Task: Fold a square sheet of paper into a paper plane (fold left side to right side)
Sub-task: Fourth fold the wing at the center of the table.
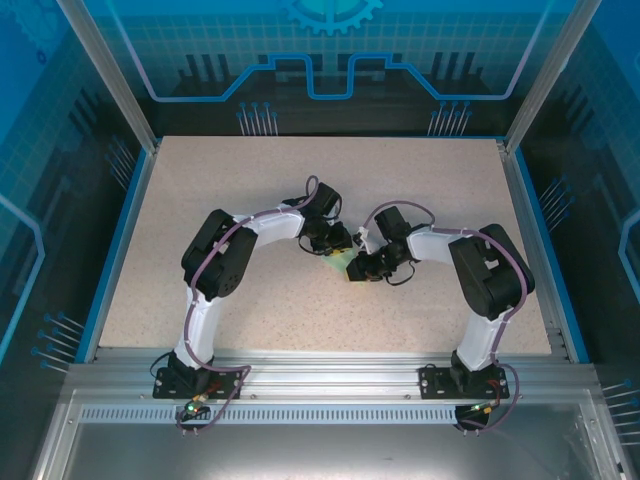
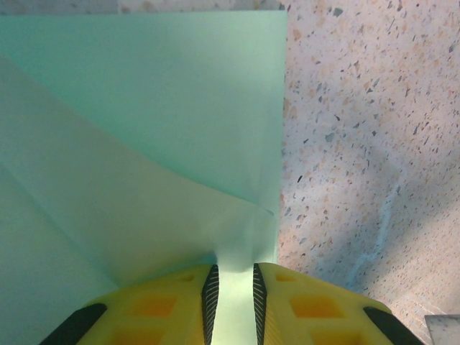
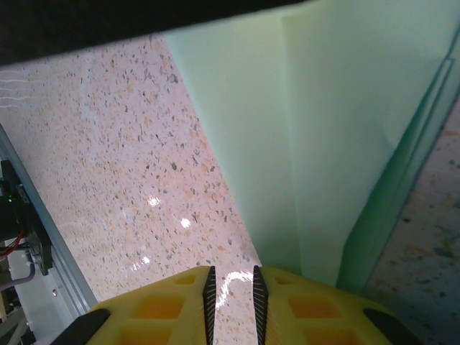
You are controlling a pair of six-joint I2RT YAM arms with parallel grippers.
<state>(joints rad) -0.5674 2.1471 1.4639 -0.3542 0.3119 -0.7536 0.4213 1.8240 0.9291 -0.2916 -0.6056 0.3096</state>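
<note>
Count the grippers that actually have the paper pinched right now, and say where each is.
0. The left gripper is part open over the mint-green paper at mid-table. The right gripper sits beside the paper with bare tabletop between its jaws.

A speckled beige tabletop (image 1: 250, 190) fills the middle of the top view, bordered left, right and along the back by a thin blue edge (image 1: 118, 240). Along its near side runs a silver aluminium rail (image 1: 330, 375), with a grey metal sheet (image 1: 320, 450) below it. Slanted metal posts (image 1: 105, 70) rise at the back corners, and blue panels (image 1: 330, 50) printed with a grid and circuit-like lines enclose the space. Up close, the tabletop shows fine dark and orange flecks (image 2: 359, 108) and small bright glints of light (image 3: 169, 212).
</note>
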